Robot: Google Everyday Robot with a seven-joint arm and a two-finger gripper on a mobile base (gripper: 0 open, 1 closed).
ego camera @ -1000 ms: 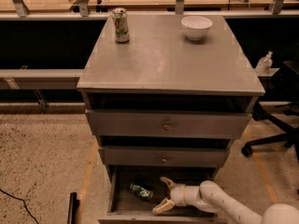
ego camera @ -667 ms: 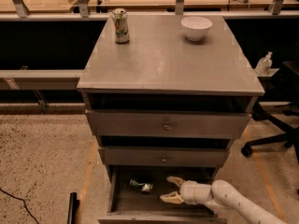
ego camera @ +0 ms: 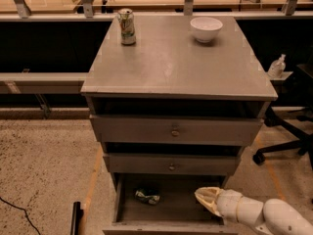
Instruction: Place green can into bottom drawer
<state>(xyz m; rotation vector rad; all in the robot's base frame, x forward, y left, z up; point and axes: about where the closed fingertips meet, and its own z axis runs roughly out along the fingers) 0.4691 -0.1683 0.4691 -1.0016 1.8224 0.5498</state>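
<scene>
The green can [ego camera: 147,196] lies on its side inside the open bottom drawer [ego camera: 168,225], near its back left. My gripper [ego camera: 207,198] is at the drawer's right side, clear of the can and to its right. It holds nothing. The white arm runs off to the lower right.
A grey cabinet [ego camera: 176,62] has two upper drawers with small knobs [ego camera: 174,130]. On top stand a pale silver-white can [ego camera: 127,27] at the back left and a white bowl [ego camera: 206,29] at the back right. An office chair [ego camera: 288,136] stands to the right.
My gripper has drawn back to the right, away from the can. The can stays lying in the drawer, now free of the gripper.
</scene>
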